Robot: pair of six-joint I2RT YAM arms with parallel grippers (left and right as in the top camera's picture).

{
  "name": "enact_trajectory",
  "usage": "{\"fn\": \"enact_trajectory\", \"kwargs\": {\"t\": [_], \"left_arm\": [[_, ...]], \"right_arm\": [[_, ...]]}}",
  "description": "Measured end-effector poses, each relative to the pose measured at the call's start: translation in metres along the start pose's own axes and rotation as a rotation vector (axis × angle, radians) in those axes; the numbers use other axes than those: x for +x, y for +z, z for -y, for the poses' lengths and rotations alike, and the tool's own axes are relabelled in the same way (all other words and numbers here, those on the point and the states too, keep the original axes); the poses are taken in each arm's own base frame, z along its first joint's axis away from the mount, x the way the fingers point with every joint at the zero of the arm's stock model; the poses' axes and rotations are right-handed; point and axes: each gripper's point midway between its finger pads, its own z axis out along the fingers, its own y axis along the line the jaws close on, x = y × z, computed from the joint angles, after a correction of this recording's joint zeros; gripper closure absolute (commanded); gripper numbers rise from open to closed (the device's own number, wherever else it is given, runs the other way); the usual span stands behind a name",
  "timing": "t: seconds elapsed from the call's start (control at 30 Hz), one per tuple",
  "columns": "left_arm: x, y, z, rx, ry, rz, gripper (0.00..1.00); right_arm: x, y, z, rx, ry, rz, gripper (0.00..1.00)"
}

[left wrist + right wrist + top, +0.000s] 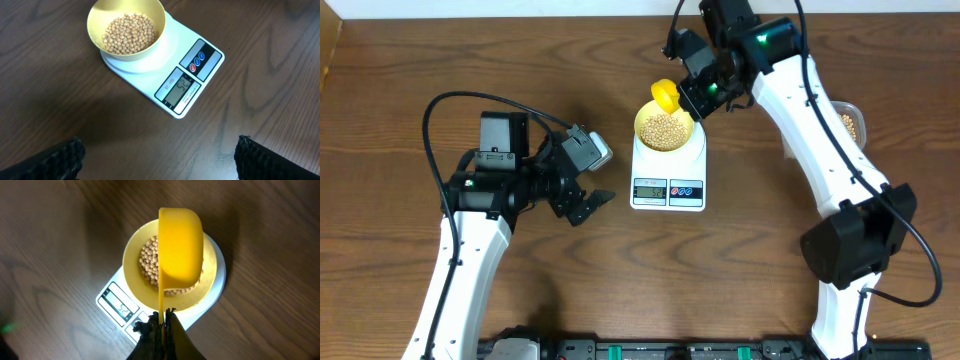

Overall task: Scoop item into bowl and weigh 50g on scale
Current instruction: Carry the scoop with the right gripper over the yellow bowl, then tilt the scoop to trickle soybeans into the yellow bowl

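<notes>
right gripper (162, 316) is pinching the scoop (181, 247) handle, holding it tipped above the bowl (95, 31) | bowl of beans (129, 32) is sitting on the scale (200, 75) | left gripper (588, 204) is hanging spread beside the scale | risk: tipping too hard is likely dumping further past 50g, or bouncing beans off the scale

L pincer (588, 207) wide, R pincer (698, 97) clamped.

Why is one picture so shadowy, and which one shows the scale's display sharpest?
Right wrist view: the scoop hangs over the bowl and shades the beans beneath. Left wrist view: the display is sharpest, while the left gripper shows only as dark blurred corners. Overhead view: the display is tiny.
</notes>
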Motion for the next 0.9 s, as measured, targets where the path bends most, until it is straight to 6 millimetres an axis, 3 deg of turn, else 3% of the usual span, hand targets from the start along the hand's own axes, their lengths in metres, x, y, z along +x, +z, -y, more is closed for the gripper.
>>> {"fn": "enact_trajectory", "kwargs": {"t": [0.43, 0.63, 0.9], "left_arm": [[0.000, 0.000, 0.000, 0.000, 0.000, 0.000, 0.02], [0.000, 0.000, 0.000, 0.000, 0.000, 0.000, 0.02], [0.000, 0.000, 0.000, 0.000, 0.000, 0.000, 0.02]], "right_arm": [[0.012, 0.025, 0.003, 0.024, 0.000, -0.078, 0.99], [0.021, 0.031, 0.009, 0.053, 0.004, -0.112, 0.99], [0.019, 0.032, 0.011, 0.066, 0.000, -0.103, 0.99]]}}
